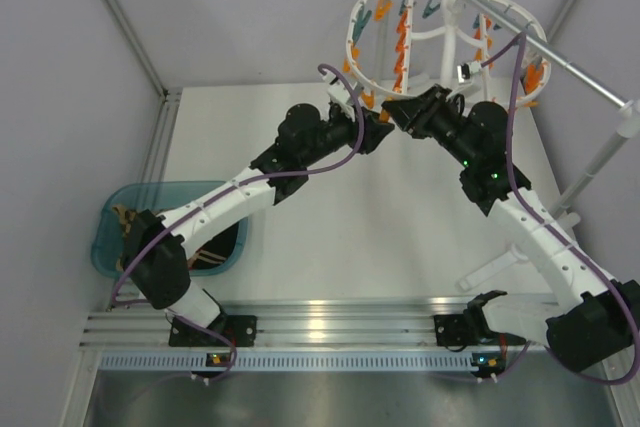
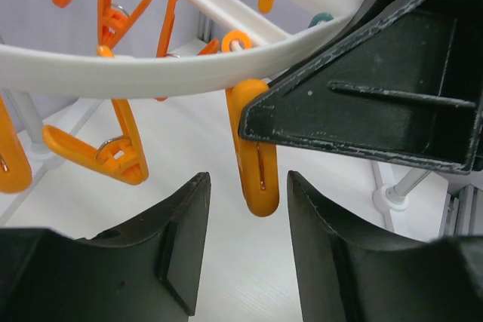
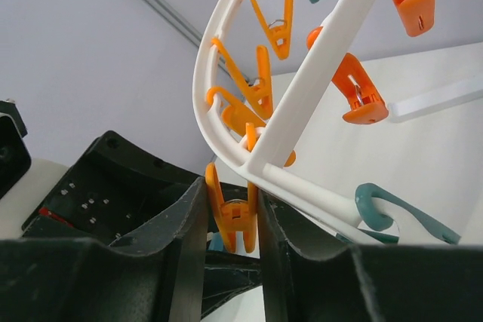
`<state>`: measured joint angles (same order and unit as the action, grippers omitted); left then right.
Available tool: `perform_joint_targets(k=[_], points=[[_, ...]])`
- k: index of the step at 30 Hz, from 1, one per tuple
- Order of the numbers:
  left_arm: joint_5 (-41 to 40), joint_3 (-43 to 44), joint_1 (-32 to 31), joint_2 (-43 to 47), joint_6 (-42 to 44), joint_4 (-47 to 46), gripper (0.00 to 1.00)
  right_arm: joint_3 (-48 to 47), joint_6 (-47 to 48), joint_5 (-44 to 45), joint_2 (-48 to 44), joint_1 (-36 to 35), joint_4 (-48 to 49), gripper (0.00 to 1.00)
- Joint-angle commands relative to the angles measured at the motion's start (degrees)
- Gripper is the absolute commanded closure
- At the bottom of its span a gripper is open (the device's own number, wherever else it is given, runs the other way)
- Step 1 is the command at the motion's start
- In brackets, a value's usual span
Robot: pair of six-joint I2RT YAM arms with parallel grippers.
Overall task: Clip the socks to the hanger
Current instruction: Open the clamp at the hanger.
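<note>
Only overhead: socks inside teal bin

I see the hanger as smooth white plastic with a soft sheen. The orange clip at the centre of the left wrist view is glossy plastic; a neighbouring clip at lower left carries a bright metal spring. Both the left end effector and the right end effector look like matt black plastic, scuffed and speckled along the edges. The bench looks matt white, faintly grained.
</note>
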<state>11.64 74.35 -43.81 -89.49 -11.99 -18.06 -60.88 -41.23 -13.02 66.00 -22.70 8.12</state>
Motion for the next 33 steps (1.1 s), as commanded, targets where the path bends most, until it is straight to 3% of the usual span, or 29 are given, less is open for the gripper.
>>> perform_joint_targets(k=[1,4,7,8,11,12,14,15,24,29,33], points=[[1.5,-0.3,0.0,1.5,-0.5,-7.7,0.5,-1.4,-1.2,-2.3,0.2,0.4,2.5,1.0],[1.0,-0.2,0.0,1.3,-0.6,-8.7,0.5,-1.4,-0.9,-2.3,0.3,0.3,2.8,1.0],[1.0,0.7,0.0,0.4,-0.3,-9.0,0.59,-1.3,-1.0,-2.7,0.3,0.4,3.2,1.0],[0.8,1.5,0.0,0.1,-0.3,-8.8,0.7,-1.4,-0.8,-2.9,0.2,0.3,3.3,1.0],[1.5,2.1,0.0,-0.9,0.0,-8.7,0.9,-1.5,-0.8,-1.5,0.3,0.3,3.1,1.0],[1.9,2.0,0.0,-0.8,0.1,-8.9,0.93,-1.7,-0.8,-1.1,0.3,0.3,3.0,0.91],[2.8,1.8,0.0,-0.8,0.4,-9.0,0.99,-1.8,-0.8,0.3,0.5,0.4,3.1,0.85],[3.5,1.7,0.0,-0.8,0.5,-8.9,1.0,-2.2,-0.7,0.7,0.7,0.4,2.9,0.75],[3.1,2.5,-0.1,-1.2,1.4,-6.6,1.0,-2.0,-2.3,5.7,2.3,-0.6,5.5,0.58],[2.4,3.5,-0.3,-1.9,2.3,-5.2,1.0,-2.0,-0.1,7.7,2.8,-1.4,5.6,0.58],[2.3,3.8,-0.4,-2.1,2.9,-4.7,1.0,-2.0,1.2,8.4,2.9,-1.4,4.7,0.73]])
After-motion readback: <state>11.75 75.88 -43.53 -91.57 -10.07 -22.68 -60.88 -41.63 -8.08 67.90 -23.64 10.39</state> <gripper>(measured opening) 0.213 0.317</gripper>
